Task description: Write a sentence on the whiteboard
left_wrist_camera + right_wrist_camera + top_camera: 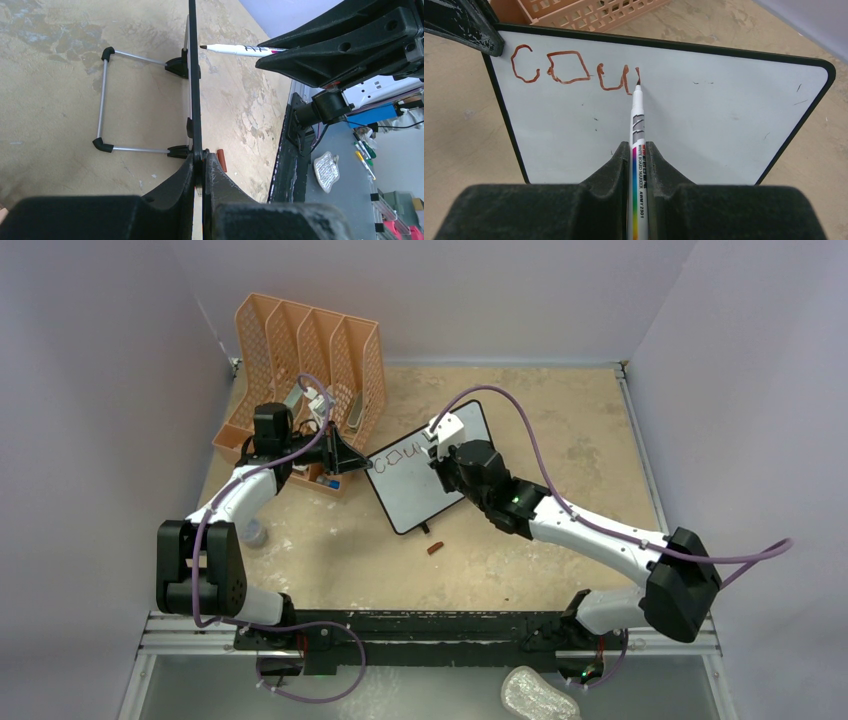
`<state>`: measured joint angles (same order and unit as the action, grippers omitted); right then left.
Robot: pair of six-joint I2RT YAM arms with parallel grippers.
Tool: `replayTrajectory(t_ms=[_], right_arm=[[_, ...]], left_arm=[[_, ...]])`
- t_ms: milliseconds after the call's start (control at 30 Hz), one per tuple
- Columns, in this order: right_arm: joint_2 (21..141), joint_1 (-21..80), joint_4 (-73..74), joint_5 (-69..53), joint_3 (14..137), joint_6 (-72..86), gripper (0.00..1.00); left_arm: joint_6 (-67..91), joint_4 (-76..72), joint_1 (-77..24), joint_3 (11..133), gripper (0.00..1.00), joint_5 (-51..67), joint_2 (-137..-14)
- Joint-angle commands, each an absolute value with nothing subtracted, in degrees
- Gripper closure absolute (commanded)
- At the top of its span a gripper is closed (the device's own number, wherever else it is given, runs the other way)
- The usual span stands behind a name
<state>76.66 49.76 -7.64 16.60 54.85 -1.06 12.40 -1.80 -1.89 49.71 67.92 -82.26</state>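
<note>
Whiteboard (pixel 674 125): upright before the orange organizer (pixel 310 360), edge pinched by left claw (pixel 199 165). Right claw (pixel 639 150) clamped marker (pixel 638 130), tip at "cou". Advice: light, steady strokes.

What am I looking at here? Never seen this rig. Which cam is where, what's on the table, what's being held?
Two robot arms are bolted at the table's near edge, each ending in a two-finger pincer. The wide picture comes from a fixed camera above and behind them; the other two come from cameras on each wrist, so each shows its own fingers at the bottom.

On the table: a small whiteboard standing on wire feet, an orange file organizer behind it, and a small brown cap-like piece in front.

The left pincer is shut on the whiteboard's edge, steadying it. The right pincer is shut on a whiteboard marker, whose tip touches the board. The writing so far reads roughly "cou", in reddish-brown strokes, with a next stroke just begun.
</note>
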Motion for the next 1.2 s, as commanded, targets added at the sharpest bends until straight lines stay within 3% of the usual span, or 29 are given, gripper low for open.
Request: replayTrajectory(t_ms=[0,1167], right_arm=[[76.81,49.66,-10.81,16.96,57.04,-1.01,1.00],[78.66,49.31,-12.99,18.68,57.66,-1.16,1.00]], left_arm=[[10.11,-0.10,-2.64,50.47,1.00,67.68,-83.32],[9.62,1.79,-2.99,50.61,1.00,67.65,-83.41]])
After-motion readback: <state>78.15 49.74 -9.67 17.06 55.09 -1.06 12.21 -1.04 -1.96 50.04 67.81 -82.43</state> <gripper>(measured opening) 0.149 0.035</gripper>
